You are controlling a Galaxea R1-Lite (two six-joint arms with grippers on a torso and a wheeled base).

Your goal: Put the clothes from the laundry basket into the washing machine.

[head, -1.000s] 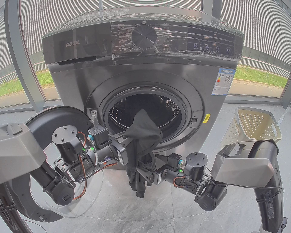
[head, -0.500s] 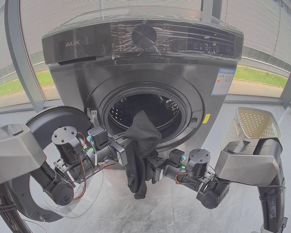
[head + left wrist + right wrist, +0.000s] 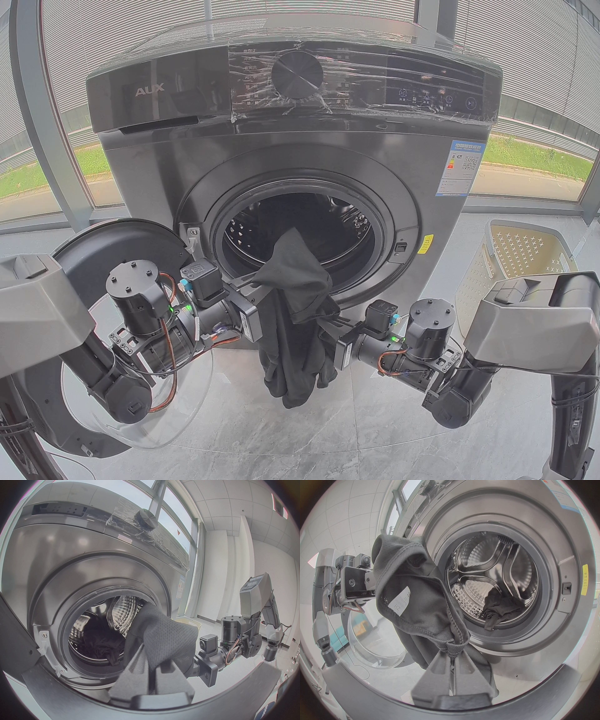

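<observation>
A black garment [image 3: 294, 312] hangs in front of the washing machine's [image 3: 294, 162] open drum [image 3: 300, 234], held by both grippers. My left gripper [image 3: 265, 289] is shut on its upper part [image 3: 165, 636], just below the drum's rim. Lower and to the right, my right gripper [image 3: 325, 328] is shut on a fold of the same garment [image 3: 425, 605]. Another dark piece of clothing [image 3: 500, 608] lies inside the drum. The cream laundry basket [image 3: 525, 256] stands on the floor to the right of the machine.
The machine's round door [image 3: 119, 337] is swung open to the left, behind my left arm. Grey tiled floor [image 3: 350, 431] lies in front of the machine. Windows stand behind it.
My right gripper has risen and moved right and closed on the garment's fold. The left arm has kept still.
</observation>
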